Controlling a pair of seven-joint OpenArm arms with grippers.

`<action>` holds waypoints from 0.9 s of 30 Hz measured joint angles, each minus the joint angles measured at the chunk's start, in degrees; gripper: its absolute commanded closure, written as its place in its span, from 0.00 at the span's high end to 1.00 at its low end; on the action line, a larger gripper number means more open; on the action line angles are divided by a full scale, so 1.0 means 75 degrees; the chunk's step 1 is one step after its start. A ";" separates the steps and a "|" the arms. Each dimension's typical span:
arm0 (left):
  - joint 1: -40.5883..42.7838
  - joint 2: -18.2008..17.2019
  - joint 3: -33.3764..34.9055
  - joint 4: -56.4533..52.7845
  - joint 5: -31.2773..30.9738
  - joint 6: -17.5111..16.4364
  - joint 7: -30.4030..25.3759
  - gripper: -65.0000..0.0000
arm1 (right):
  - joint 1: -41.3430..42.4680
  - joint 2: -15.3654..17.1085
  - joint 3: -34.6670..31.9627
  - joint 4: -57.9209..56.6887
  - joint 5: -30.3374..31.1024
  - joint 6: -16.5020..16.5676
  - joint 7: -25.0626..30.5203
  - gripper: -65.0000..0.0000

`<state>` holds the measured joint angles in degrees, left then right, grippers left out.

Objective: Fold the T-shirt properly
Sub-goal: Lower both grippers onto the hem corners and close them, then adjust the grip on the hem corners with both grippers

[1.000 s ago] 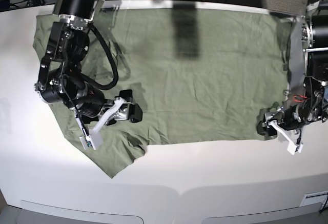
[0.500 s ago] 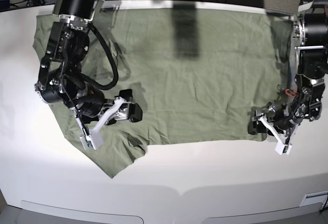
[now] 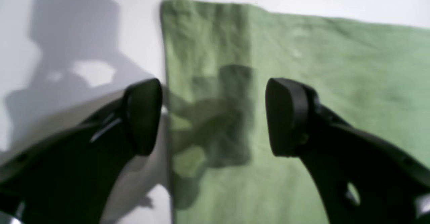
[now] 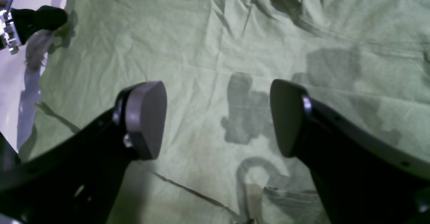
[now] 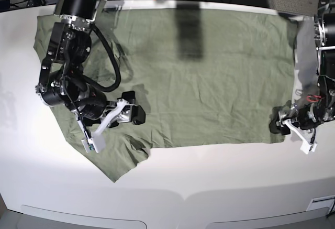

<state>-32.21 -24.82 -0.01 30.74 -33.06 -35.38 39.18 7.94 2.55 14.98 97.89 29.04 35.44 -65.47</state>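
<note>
Two arms: both over the work surface, neither holding cloth.
Garment: T-shirt (image 5: 199,77) lay spread flat and wrinkled across the upper and middle part of the base view, on the white table (image 5: 220,176); one sleeve flap trailed toward lower left of that frame.
Right gripper (image 5: 112,124): sat at left of the base view, above the sleeve end of the shirt; jaws spread wide, nothing between them. Wrist view showed only flat green fabric and shadows under the pads.
Left gripper (image 5: 293,129): sat at right edge of the base view, at the lower right corner of the shirt; jaws part open, empty. Wrist view showed one pad over bare table, the other over cloth, with the straight side edge of the shirt running up the frame between them.
Contact: could not tell whether either set of fingertips touched the fabric; no pinched fold visible.
Step in hand (judged): approach before the first grasp; no fold made yet, task barely begun.
Next move (judged): called for lowering the left gripper onto the corner edge it straddled and closing on one or both layers; called for the right gripper to settle on a matching edge or sleeve at its end, so both ends could lift together.
Risk (judged): thin flat cloth, easy to miss or to catch only a wrinkle.
</note>
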 measured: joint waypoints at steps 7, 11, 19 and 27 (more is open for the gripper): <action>0.0038 0.0032 0.0000 0.0000 -0.0580 -0.0061 0.0216 0.70 | 0.0000 0.0000 0.0000 0.0000 0.0000 0.0000 0.0000 0.73; 0.0038 0.0029 0.0000 -0.0003 -0.0600 -0.0082 0.0198 0.70 | 0.0000 -0.0003 0.0000 0.0000 0.0000 0.0000 -0.0003 0.73; 0.0079 0.0119 0.0009 -0.0029 0.0356 -0.0117 -0.0921 0.70 | 0.0000 -0.0003 0.0000 0.0000 0.0000 0.0000 -0.0003 0.73; -0.0006 0.0364 0.0009 -0.0035 0.0449 -0.0085 -0.1014 0.70 | 0.0000 -0.0003 0.0000 0.0000 0.0003 0.0000 -0.0003 0.73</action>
<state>-32.25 -22.09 0.05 30.48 -29.69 -36.01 31.57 7.94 2.52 14.98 97.89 29.06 35.44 -65.49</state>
